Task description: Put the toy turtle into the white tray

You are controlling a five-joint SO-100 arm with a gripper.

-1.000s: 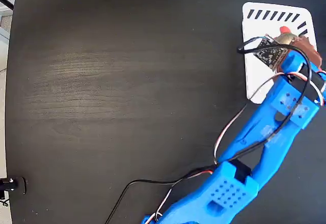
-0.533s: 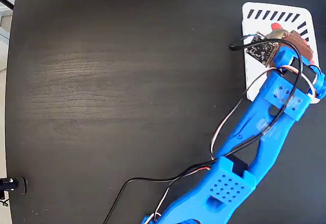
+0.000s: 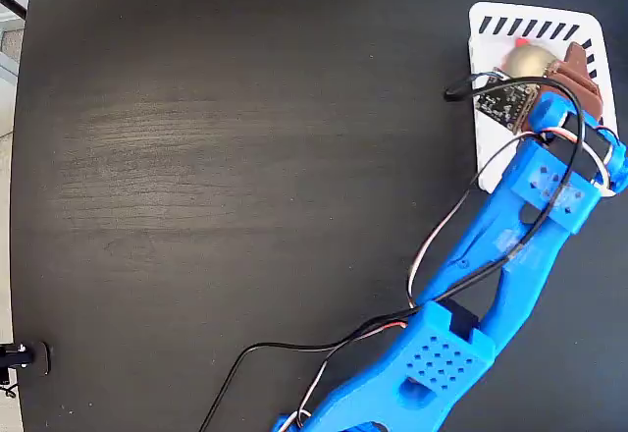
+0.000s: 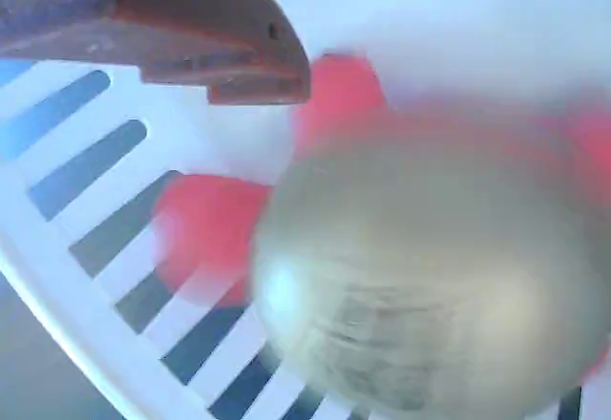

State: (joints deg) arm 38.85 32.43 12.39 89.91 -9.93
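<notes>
we see the toy turtle point(image 4: 430, 277) with a shiny, smooth gold shell and matt red limbs. the white tray point(image 3: 488, 137) looks like smooth plastic. the table point(image 3: 216, 157) is matt dark wood grain. the arm point(image 3: 510, 255) is matt blue plastic.

You are looking down on 1 dark, nearly black table point(image 3: 226, 187) with a faint wood grain running left to right. A soft pale sheen of light lies across its left half. Along the left edge you see a strip of light floor point(image 3: 12, 157), and at the lower left corner a small black fitting point(image 3: 22, 356) sits at the table's rim.
</notes>
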